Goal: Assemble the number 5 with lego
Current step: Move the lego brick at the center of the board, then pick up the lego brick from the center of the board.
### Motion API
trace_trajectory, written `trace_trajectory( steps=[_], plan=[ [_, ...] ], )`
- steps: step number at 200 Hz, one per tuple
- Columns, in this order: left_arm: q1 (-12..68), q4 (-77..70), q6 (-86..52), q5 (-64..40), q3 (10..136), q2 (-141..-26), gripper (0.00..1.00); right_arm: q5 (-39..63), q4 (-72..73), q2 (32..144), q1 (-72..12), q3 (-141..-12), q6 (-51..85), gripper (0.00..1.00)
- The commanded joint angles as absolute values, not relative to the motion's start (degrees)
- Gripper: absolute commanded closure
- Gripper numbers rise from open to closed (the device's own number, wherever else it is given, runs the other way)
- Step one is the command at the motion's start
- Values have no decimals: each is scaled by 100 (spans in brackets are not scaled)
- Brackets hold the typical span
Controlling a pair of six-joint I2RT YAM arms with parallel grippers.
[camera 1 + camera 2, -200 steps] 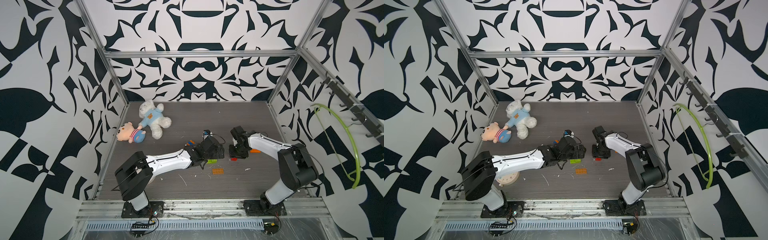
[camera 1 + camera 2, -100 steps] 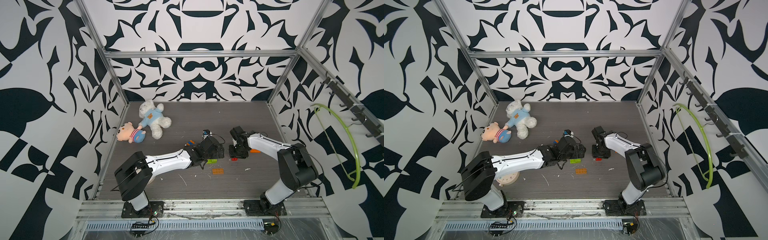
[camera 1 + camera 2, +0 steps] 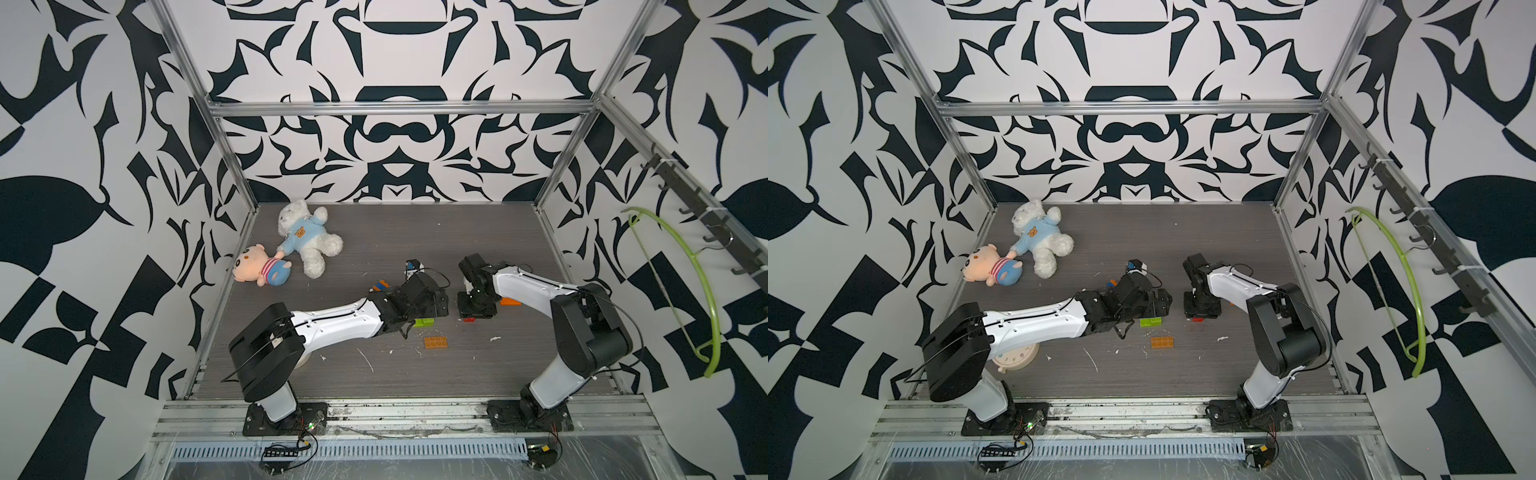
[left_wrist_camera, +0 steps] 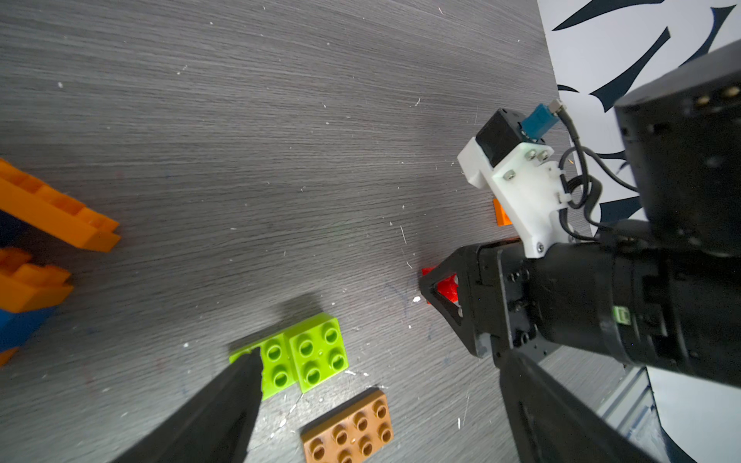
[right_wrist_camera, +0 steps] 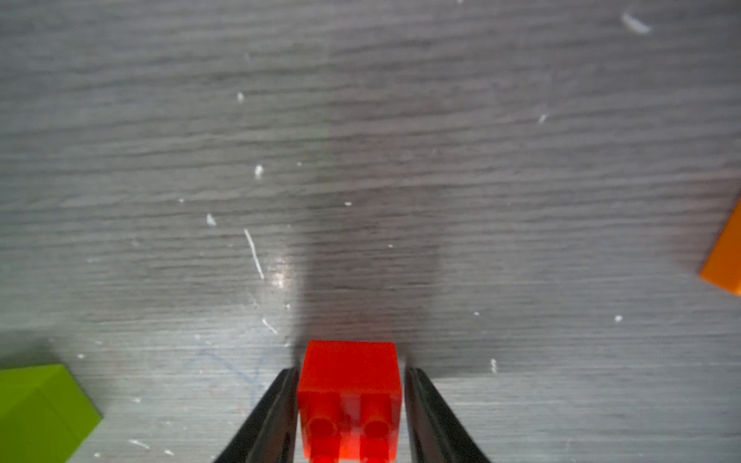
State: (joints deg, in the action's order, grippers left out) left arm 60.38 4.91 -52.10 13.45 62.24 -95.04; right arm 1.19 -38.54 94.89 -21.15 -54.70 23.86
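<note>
A glossy red brick (image 5: 349, 401) is seen between the part-open black fingers of the right gripper (image 5: 352, 375) in its wrist view; in both top views only its edge is shown, on the grey woodgrain table (image 3: 415, 249); the left gripper (image 4: 377, 360) is spread wide over studded lime green bricks (image 4: 304, 356).

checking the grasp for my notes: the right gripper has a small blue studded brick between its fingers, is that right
No: the right gripper has a small red studded brick between its fingers, not a blue one. The right wrist view shows it.
</note>
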Motion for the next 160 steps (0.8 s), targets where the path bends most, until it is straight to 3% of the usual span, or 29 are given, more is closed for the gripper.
trace_trajectory(
  steps=[1,65,119,160],
  plan=[
    [6034,459,-5179,1281,6284,-9553,1,27,-4010,9290,-2145,-5550,2357,51],
    [6040,448,-5196,1290,6242,-9546,1,61,-3995,9311,-2145,-5520,2346,60],
    [6036,431,-5178,1281,6251,-9547,1,9,-4026,9281,-2145,-5524,2369,51],
    [6038,424,-5184,1245,6241,-9581,1,22,-4008,9308,-2145,-5547,2402,53]
  ],
)
